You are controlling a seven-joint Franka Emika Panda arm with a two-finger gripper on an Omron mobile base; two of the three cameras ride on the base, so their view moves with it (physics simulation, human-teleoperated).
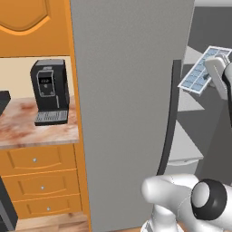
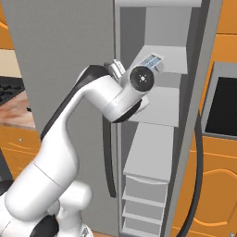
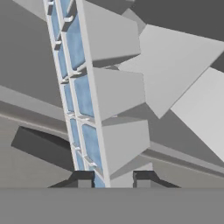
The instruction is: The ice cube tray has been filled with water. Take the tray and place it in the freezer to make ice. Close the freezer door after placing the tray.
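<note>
The ice cube tray (image 1: 198,71), pale blue with a white rim, hangs tilted inside the freezer (image 2: 152,134), at the level of an upper shelf (image 2: 173,59). My gripper (image 3: 113,178) is shut on the tray's rim, one dark fingertip (image 3: 83,177) on each side of it. In the hand view the ice cube tray (image 3: 81,92) runs from the fingertips up to the top left. From the right base view my wrist covers the hand, and one end of the ice cube tray (image 2: 152,61) shows past it. The freezer door (image 2: 200,83) stands open, seen edge-on at the right.
The left-hand grey panel (image 1: 127,104) is closed, its dark handle (image 1: 169,124) close to my arm. Pale shelves (image 2: 150,152) and drawers fill the compartment below the tray. A black coffee machine (image 1: 50,90) stands on the counter (image 1: 27,131) at left. Orange cabinets with an oven (image 2: 222,106) flank the open door.
</note>
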